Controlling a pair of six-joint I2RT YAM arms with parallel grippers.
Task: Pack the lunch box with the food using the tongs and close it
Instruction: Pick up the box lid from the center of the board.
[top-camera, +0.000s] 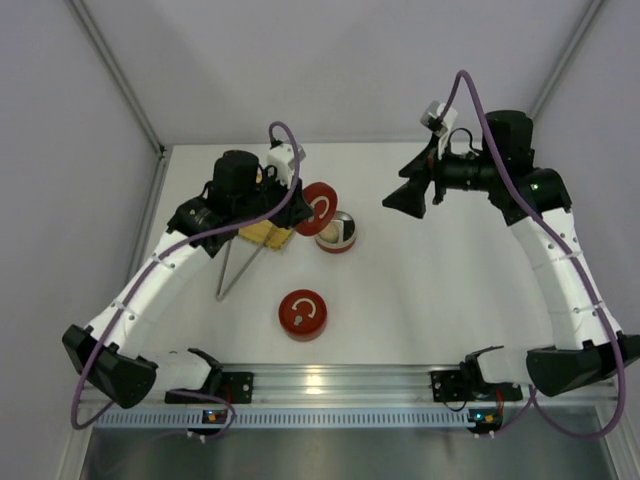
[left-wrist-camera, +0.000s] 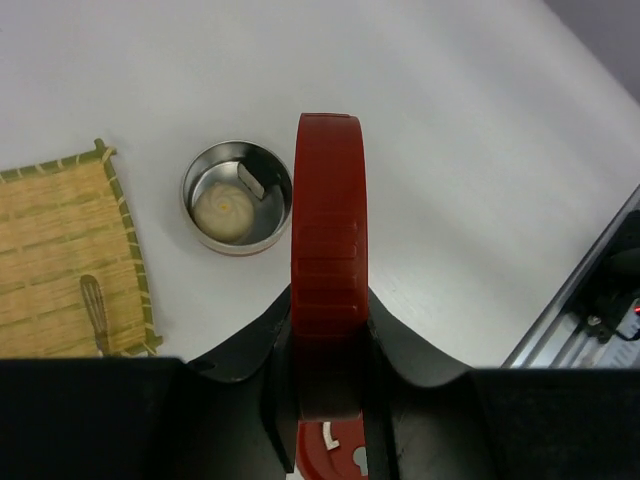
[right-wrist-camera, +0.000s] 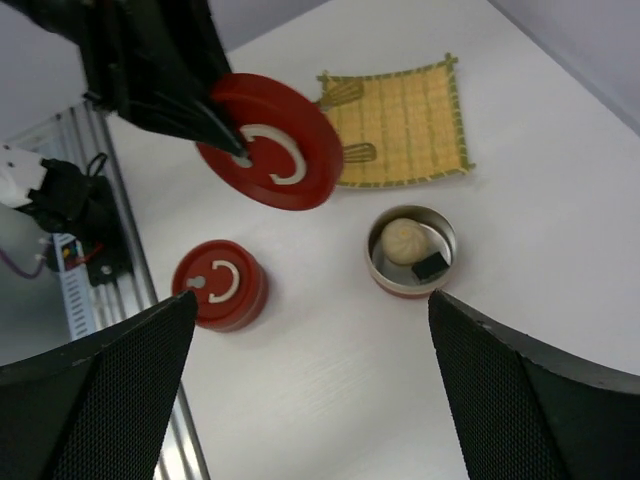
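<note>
Red lid (left-wrist-camera: 328, 250) gripped in left gripper (left-wrist-camera: 330, 305) jaws, above worktop (left-wrist-camera: 450, 150). Steel lunch box (right-wrist-camera: 400, 288) open, white bun (right-wrist-camera: 404, 240) and dark piece (right-wrist-camera: 430, 265) inside; closing remains. Right gripper (right-wrist-camera: 310, 390) jaws spread, empty.

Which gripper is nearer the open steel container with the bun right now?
Left. The left gripper, shut on a red lid, hangs just beside the steel container. The right gripper, open, is farther off on the container's other side.
</note>
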